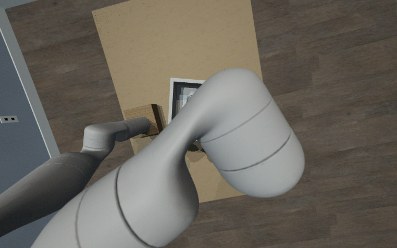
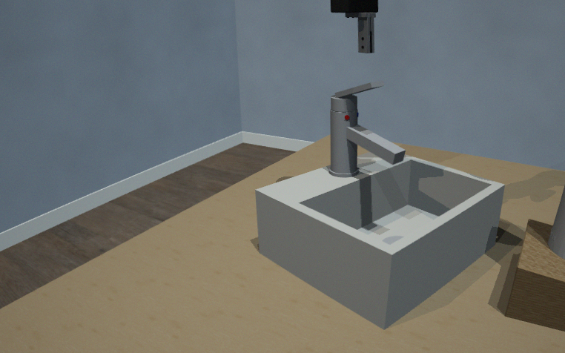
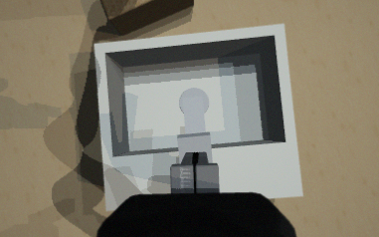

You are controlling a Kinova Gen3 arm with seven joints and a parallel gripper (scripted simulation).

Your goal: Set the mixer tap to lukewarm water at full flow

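Note:
The grey mixer tap stands on the sink's back deck. Its lever slopes upward and seems to point out over the spout. The red dot shows on the near side of the body, and the blue dot just peeks past its far edge. My gripper is shut and empty, a clear gap above the lever. In the wrist view the fingers hide the lever; in the top view the arm hides both gripper and tap body.
The white sink with its open basin sits on the tan table. A wooden block under the arm's base stands beside the sink's front.

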